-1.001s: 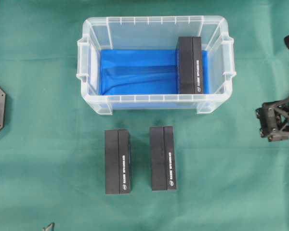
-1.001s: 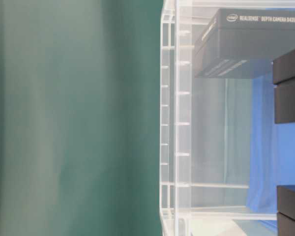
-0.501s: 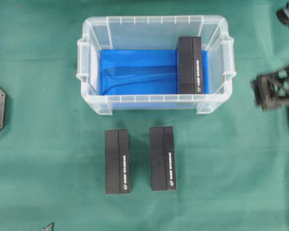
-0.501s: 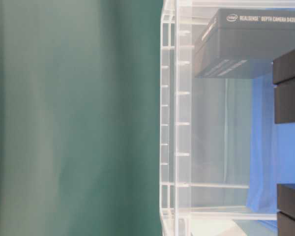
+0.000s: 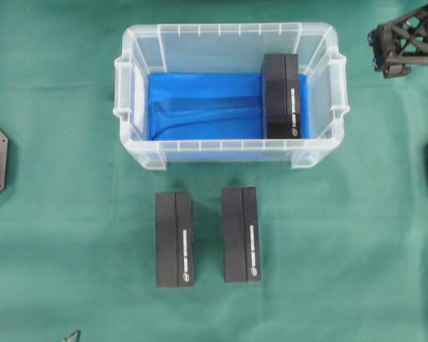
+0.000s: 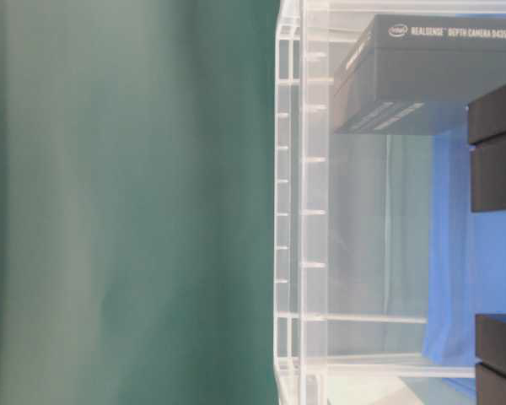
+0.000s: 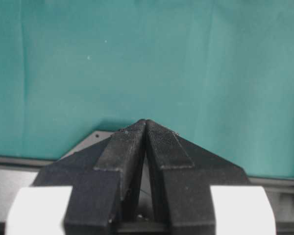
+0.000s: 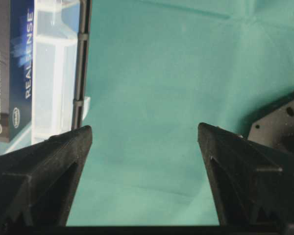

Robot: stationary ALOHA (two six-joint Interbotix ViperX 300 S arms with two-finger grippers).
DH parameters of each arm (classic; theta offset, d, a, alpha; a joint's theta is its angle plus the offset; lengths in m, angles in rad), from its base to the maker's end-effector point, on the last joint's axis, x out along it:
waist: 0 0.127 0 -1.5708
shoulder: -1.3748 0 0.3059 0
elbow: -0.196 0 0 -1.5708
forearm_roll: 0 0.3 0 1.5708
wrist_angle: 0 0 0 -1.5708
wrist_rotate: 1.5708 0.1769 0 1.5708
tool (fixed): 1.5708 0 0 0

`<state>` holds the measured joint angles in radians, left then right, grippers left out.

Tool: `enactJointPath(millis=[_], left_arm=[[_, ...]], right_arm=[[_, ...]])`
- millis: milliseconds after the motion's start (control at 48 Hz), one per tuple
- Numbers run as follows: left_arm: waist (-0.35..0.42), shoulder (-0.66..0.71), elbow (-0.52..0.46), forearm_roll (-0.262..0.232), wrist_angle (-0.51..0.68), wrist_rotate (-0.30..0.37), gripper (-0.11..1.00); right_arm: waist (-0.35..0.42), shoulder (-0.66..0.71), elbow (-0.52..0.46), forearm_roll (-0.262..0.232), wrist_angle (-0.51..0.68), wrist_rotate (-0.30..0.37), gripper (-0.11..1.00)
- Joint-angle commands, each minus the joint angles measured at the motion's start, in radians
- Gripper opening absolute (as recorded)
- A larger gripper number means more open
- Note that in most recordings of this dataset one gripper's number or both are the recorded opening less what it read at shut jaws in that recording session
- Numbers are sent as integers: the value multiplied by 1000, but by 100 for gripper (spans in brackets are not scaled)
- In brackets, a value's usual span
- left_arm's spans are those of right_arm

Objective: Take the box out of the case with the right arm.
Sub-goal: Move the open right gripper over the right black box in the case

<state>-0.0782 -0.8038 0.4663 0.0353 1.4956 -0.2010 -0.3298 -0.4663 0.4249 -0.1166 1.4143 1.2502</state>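
On the green desk, from left to right: the left tool has its tips pressed together, the case holds the box at its right end, and the right tool hovers outside, jaws wide apart, empty.

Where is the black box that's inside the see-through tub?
In the overhead view, the black box lies at the right end of the clear case, on the blue lining by the right wall.
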Motion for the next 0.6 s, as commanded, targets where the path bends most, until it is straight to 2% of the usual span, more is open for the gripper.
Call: enactJointPath(millis=[0, 375, 584], left_arm=[[3, 3, -9, 3, -3, 2, 0], [3, 3, -9, 3, -3, 2, 0], [2, 5, -9, 3, -3, 2, 0]], right_arm=[[-12, -5, -12, 3, -8, -3, 87], [-12, 2, -12, 12, -8, -3, 87], [-11, 8, -20, 40, -17, 0, 87]])
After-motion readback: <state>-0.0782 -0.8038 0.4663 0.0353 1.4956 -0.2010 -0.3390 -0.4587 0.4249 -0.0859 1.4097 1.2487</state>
